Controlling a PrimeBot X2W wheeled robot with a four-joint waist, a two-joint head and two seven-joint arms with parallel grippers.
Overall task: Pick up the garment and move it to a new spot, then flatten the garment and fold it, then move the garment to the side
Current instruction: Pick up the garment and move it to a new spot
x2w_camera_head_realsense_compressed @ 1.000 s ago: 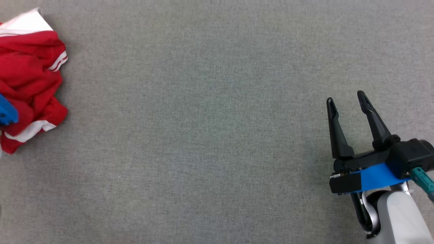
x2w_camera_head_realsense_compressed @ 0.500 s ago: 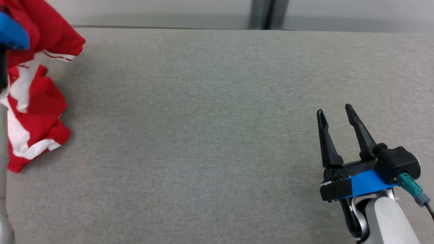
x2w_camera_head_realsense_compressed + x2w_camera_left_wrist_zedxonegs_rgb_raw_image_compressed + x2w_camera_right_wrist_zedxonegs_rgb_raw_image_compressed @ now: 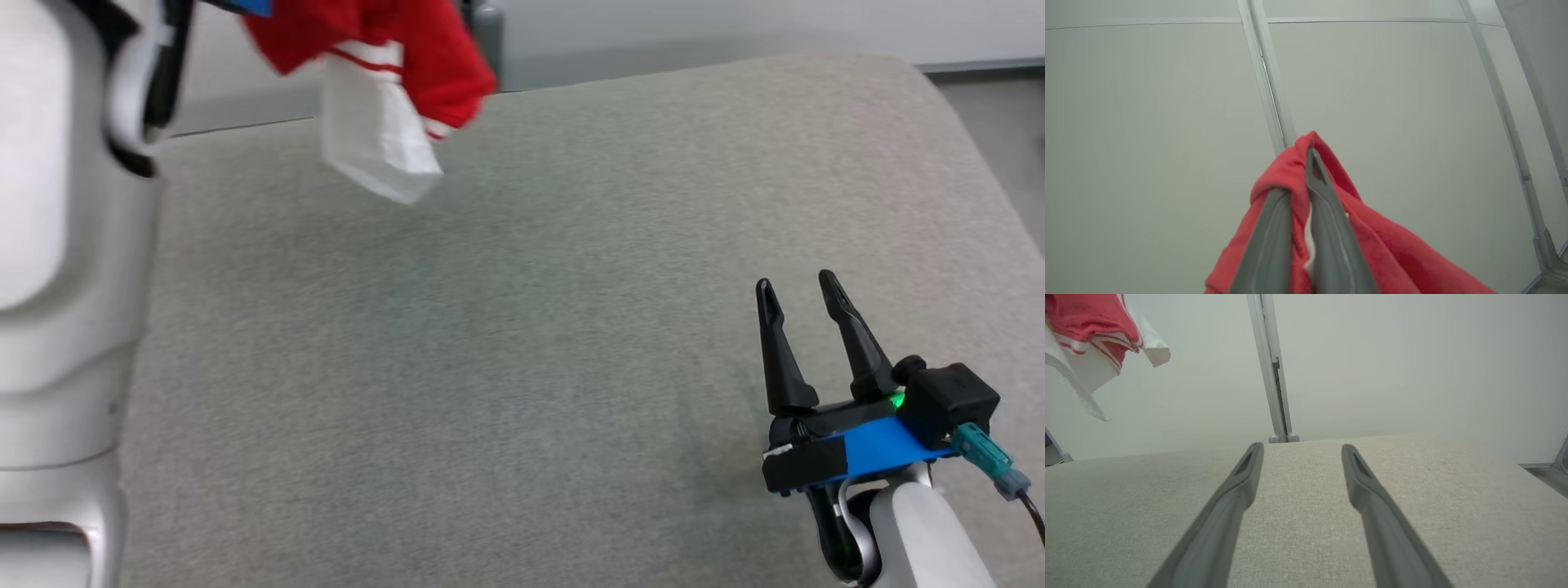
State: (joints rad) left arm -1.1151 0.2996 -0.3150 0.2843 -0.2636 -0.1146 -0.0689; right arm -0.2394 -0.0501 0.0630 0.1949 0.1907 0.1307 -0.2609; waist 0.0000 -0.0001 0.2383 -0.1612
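Note:
The garment point(image 3: 384, 57) is red with white panels and striped trim, and it hangs in the air above the far left part of the grey table point(image 3: 522, 343). The left wrist view shows my left gripper point(image 3: 1306, 163) shut on a bunched red fold of the garment point(image 3: 1372, 245). Its pale forearm point(image 3: 65, 245) runs up the left edge of the head view. The garment point(image 3: 1090, 330) also dangles at the upper left of the right wrist view. My right gripper point(image 3: 796, 292) hovers low at the right of the table, open and holding nothing point(image 3: 1302, 451).
The table's far edge point(image 3: 653, 73) and rounded right corner point(image 3: 963, 131) border bare floor. Behind the table stands a pale wall with a vertical grey post point(image 3: 1271, 367).
The left gripper has lifted the garment off the table and carried it up and to the right. The head camera has tilted and turned, shifting the whole picture. The right gripper stays open.

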